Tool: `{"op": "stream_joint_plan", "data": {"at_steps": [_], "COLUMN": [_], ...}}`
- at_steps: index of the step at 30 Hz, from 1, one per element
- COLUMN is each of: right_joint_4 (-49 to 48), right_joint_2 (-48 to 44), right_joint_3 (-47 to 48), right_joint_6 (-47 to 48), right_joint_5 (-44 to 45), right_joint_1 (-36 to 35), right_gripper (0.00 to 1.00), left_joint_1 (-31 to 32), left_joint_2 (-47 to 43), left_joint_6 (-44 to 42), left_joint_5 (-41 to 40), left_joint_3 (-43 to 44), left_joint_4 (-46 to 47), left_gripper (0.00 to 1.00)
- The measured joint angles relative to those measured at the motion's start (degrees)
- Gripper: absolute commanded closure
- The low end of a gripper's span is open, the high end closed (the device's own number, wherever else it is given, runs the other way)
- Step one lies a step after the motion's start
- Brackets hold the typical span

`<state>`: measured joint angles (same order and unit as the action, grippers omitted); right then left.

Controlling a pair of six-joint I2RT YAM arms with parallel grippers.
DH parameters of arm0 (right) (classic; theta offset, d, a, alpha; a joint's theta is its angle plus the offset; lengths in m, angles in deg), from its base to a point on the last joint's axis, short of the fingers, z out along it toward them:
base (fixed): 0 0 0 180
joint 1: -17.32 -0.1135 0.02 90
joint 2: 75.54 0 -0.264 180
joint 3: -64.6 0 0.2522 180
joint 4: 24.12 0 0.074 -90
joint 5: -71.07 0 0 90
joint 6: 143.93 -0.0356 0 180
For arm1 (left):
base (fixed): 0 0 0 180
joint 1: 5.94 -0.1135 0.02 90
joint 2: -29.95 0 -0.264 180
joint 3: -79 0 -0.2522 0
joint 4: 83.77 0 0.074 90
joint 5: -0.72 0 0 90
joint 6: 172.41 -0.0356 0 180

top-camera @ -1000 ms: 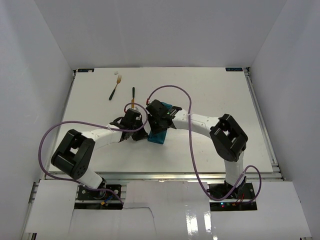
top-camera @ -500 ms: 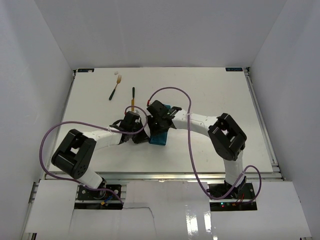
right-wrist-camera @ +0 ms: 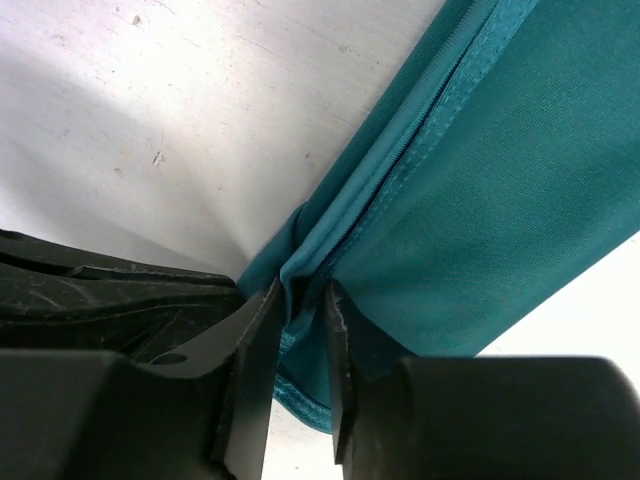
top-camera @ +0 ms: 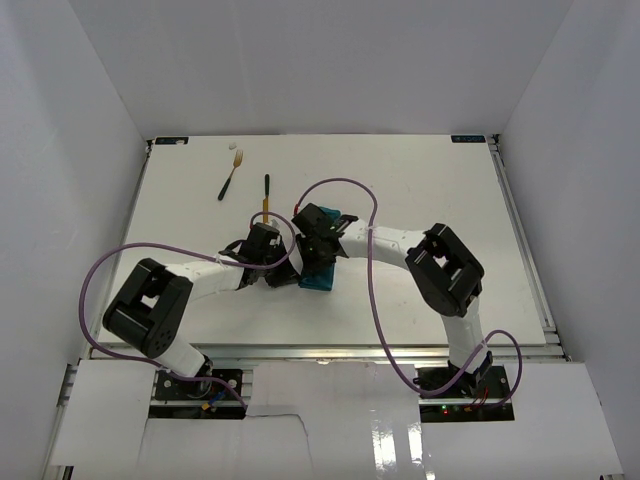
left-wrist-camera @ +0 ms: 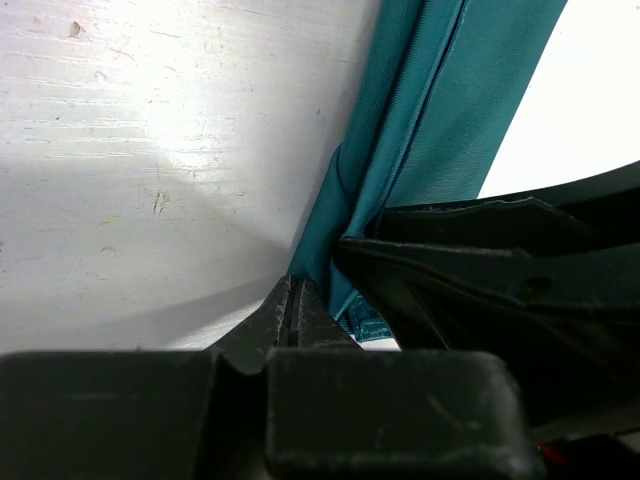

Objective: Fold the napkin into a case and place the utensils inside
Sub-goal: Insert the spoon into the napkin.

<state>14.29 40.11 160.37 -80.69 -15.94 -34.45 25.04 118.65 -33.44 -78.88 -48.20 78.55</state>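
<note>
Both arms are built alike, with glossy white tube links joined by chunky black joint housings. The left arm [top-camera: 205, 275] is at the lower left of the frame and the right arm [top-camera: 395, 240] toward the right. A thin purple cable [top-camera: 84, 300] loops off the left one, and a second purple cable [top-camera: 370, 290] trails from the right. The left tool [left-wrist-camera: 291, 300] is matte black and blocky. The right tool [right-wrist-camera: 300, 315] is black too, its finger edges worn pale.

White table [top-camera: 420, 180], matte, fills an enclosure. Plain white walls: left [top-camera: 60, 150], far [top-camera: 320, 60], right [top-camera: 590, 150]. Metal rail [top-camera: 330, 352] along the near edge; glossy white panels [top-camera: 400, 440] nearer. Up close, tabletop scuffed and pitted [left-wrist-camera: 120, 120], with bright glare.
</note>
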Motion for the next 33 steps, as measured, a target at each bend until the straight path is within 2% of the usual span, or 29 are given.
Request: {"op": "stream_joint_plan", "data": {"at_steps": [6,7,8,11,33], "right_joint_4": [0.66,0.87,0.96,0.92,1.11], "right_joint_2": [0.90,1.29,1.68,2.16,-2.95], "right_joint_3": [1.25,1.90,2.43,2.93,1.88], "right_joint_6": [-0.81,-0.96,-1.09,-1.42,-1.44], "right_joint_5": [-0.13,-0.22,-0.22,-0.15,12.11], "right_joint_1": [0.04,0.04,0.04,0.09,1.20], "right_gripper": [0.68,0.71,0.81,0.92,0.92], "left_joint_1": [0.00,0.00,0.00,0.00,0.00], "left_joint_2": [0.00,0.00,0.00,0.02,1.05], "left_joint_6": [-0.04,-0.07,-0.07,-0.04,-0.20], "left_joint_5": [0.20,0.24,0.26,0.35,-2.34], "left_joint_3": [0.00,0.00,0.00,0.00,1.70], "left_joint_4": [0.17,0.20,0.26,0.52,-2.05], "left_gripper": [1.00,1.00,1.00,1.00,1.00]}}
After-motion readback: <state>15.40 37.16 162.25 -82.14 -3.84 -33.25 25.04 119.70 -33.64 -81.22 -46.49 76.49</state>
